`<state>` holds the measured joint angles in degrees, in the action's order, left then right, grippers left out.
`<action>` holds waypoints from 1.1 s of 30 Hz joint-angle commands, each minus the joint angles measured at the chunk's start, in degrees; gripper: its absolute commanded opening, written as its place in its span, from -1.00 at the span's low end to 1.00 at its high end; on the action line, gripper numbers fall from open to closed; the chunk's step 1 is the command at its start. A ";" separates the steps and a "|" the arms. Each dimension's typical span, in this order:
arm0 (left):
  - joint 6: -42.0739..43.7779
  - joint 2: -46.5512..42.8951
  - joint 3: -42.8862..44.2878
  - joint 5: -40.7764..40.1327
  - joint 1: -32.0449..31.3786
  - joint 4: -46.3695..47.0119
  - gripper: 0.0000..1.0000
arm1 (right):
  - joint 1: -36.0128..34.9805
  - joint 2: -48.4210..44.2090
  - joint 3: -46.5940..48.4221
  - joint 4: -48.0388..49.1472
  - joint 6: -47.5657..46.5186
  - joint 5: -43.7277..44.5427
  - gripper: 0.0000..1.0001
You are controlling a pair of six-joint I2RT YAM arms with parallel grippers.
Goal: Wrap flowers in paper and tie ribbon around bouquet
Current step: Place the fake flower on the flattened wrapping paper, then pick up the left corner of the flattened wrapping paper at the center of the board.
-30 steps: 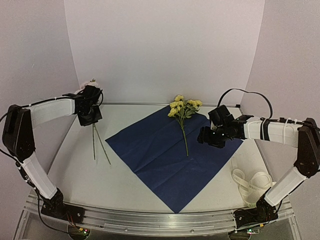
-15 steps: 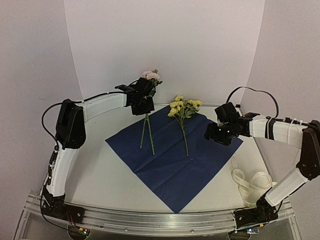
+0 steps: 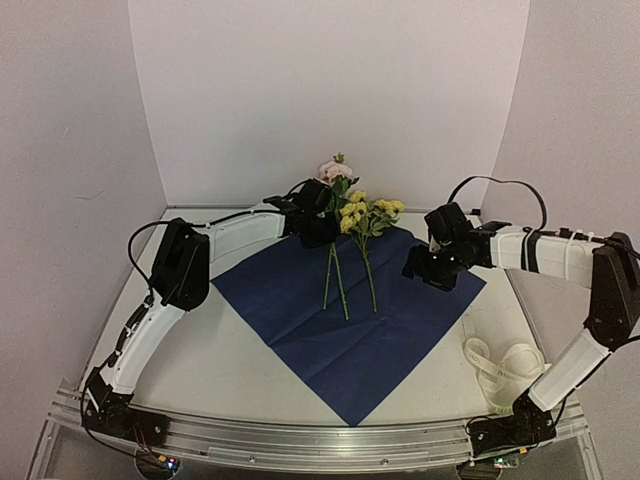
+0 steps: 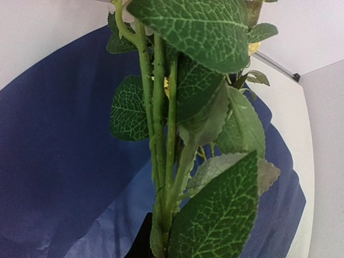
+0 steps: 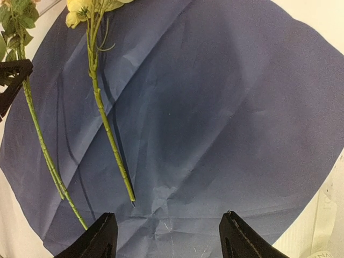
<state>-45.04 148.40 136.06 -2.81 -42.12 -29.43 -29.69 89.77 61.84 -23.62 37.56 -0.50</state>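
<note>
Top external view: left gripper (image 3: 322,222), clamped tight on the pink sprig (image 3: 336,172), holds it tilted over the paper (image 3: 280,300), stems hanging down just left of the yellow sprig (image 3: 362,215), which lies lengthwise on the sheet. Further right, the right gripper (image 3: 425,272) hovers wide open and empty.

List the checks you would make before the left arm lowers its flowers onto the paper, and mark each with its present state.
1. Grip: left gripper shut on the pink sprigs: ok.
2. Placement: pink sprigs over the paper, beside the yellow sprig, stems roughly parallel: ok.
3. Stem ends touching the paper: cannot tell.
4. Other arm: right gripper open, holding nothing, clear of both sprigs: ok.
5. Sheet: paper spread out, unfolded: ok.
6. Tie: ribbon lies off the paper, to its right: ok.
</note>
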 commanded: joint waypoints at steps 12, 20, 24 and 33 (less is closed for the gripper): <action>-1.36 -0.97 -3.71 8.87 0.49 14.86 0.42 | -0.12 9.66 5.58 2.60 -0.81 -2.59 0.42; 1.49 -20.59 -29.24 7.13 3.58 20.10 0.72 | -0.10 11.52 7.86 2.52 -1.26 0.07 0.44; 2.07 -29.18 -41.00 6.00 7.42 19.17 0.76 | -0.11 13.28 8.79 2.52 -1.36 0.50 0.42; 5.62 -40.36 -56.41 1.57 19.34 6.81 0.65 | -0.09 15.01 9.93 2.52 -1.35 0.10 0.39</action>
<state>-41.33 113.42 87.29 1.95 -26.09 -15.98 -29.69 104.54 69.91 -21.67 36.82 -1.76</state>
